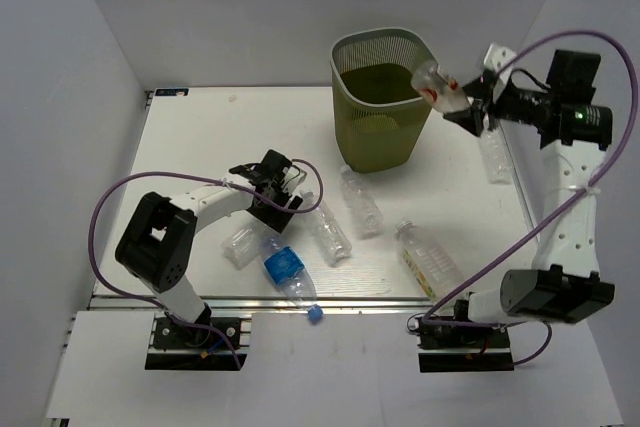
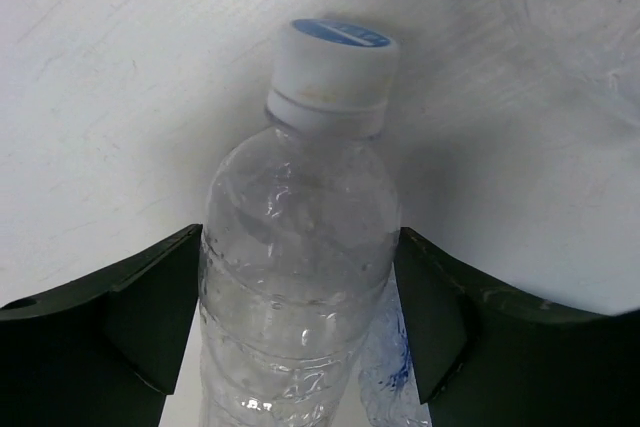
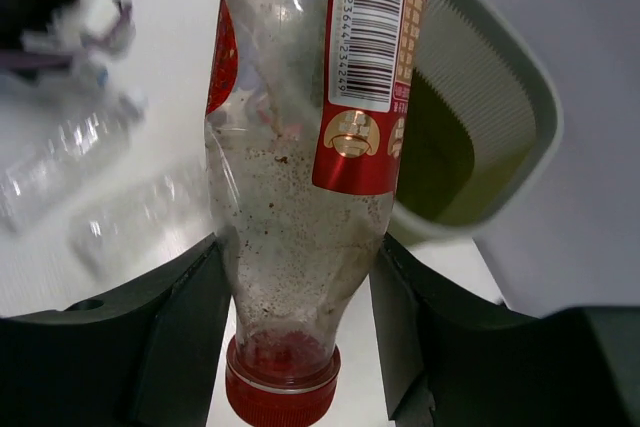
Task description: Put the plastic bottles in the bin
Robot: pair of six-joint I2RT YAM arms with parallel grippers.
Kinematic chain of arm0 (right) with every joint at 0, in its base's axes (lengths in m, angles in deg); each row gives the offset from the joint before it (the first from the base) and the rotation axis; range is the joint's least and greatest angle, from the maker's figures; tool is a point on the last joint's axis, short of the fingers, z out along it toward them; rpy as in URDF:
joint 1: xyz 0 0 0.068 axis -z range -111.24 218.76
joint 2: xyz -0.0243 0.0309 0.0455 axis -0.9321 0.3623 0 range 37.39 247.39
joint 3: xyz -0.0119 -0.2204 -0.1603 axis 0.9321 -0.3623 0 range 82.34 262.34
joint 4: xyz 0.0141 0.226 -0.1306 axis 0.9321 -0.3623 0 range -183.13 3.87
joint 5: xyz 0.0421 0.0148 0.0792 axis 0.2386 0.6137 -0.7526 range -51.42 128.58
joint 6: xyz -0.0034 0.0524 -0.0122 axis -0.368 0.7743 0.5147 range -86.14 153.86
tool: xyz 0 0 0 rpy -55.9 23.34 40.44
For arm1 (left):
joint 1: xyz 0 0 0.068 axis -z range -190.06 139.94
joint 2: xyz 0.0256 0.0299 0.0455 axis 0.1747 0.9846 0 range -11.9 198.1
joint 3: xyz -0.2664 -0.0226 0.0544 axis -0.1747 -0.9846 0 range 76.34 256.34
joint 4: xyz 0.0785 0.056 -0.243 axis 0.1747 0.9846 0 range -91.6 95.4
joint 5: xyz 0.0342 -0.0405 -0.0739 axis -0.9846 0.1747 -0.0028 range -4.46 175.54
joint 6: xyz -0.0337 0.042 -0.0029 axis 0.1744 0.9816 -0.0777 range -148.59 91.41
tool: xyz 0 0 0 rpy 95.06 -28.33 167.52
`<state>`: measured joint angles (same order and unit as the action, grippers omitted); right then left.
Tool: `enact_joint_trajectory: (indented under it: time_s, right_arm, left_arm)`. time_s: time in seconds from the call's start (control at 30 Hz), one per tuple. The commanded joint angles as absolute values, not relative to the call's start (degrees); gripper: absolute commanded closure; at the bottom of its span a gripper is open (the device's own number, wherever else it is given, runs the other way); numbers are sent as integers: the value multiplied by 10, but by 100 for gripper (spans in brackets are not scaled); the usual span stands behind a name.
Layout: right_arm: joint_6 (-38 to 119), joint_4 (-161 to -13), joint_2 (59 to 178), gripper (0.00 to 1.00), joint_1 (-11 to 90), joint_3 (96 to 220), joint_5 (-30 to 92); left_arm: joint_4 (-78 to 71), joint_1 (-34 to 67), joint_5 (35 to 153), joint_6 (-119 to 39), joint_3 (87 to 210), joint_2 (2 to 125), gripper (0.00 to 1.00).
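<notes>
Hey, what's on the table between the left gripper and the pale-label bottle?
Two clear bottles lie there side by side, one nearer the left gripper, the other nearer the pale-label bottle. The top view shows it.

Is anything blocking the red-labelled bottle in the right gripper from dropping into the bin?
Nothing visible does. The right gripper holds the red-labelled bottle at the right side of the bin, by its rim, and the opening is uncovered.
</notes>
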<state>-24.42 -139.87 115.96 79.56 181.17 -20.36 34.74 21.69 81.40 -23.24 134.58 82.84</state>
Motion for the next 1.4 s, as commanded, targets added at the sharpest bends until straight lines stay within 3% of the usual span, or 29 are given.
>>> enact_joint_trajectory:
  time_s: [0.0, 0.2, 0.27, 0.33, 0.4, 0.43, 0.63, 0.87, 1.0, 1.07, 1.1, 1.17, 1.2, 1.23, 1.3, 1.33, 1.37]
  right_arm:
    - [12, -1244, 1234, 100, 723, 1891, -217]
    - [143, -1182, 1435, 100, 632, 2112, -133]
    - [196, -1160, 1493, 94, 610, 2158, -90]
    - [202, -1164, 1514, 62, 599, 2173, -66]
    - [187, -1182, 1527, 17, 597, 2145, -47]
    - [185, -1184, 1525, 10, 601, 2134, -44]
    - [197, -1076, 1419, 10, 610, 1999, -30]
    - [233, -1084, 1314, 10, 636, 1988, -2]
    - [146, -1209, 1261, 10, 656, 1977, -24]
    - [53, -1330, 1223, 17, 666, 1955, -56]
    - [33, -1361, 1216, 42, 672, 1946, -68]
    - [-34, -1460, 1180, 78, 673, 1895, -76]
    - [-46, -1477, 1169, 94, 672, 1877, -70]
    - [-86, -1521, 1148, 97, 673, 1838, -63]
    - [-122, -1551, 1116, 92, 671, 1775, -38]
    - [-168, -1591, 1102, 69, 671, 1705, -21]
    - [-184, -1608, 1102, 56, 668, 1704, -21]
  left_arm:
    - [322, 220, 794, -244, 1344, 807, 16]
    - [328, 220, 799, -250, 1344, 781, 20]
    - [328, 220, 799, -256, 1338, 775, 18]
    - [328, 220, 799, -262, 1332, 767, 14]
    - [328, 220, 799, -267, 1327, 755, 10]
    - [328, 220, 799, -273, 1327, 755, 7]
    - [311, 220, 799, -284, 1315, 738, 1]
    - [298, 220, 812, -284, 1321, 759, 1]
    - [282, 220, 834, -277, 1307, 786, 1]
    - [282, 220, 840, -272, 1307, 805, 5]
    - [282, 220, 840, -272, 1307, 812, 14]
    - [282, 220, 834, -267, 1319, 820, 31]
    - [282, 220, 827, -267, 1327, 814, 46]
    - [289, 220, 811, -267, 1337, 808, 68]
    - [317, 220, 795, -267, 1388, 788, 76]
    - [329, 220, 789, -267, 1440, 767, 78]
    - [337, 220, 780, -267, 1467, 756, 78]
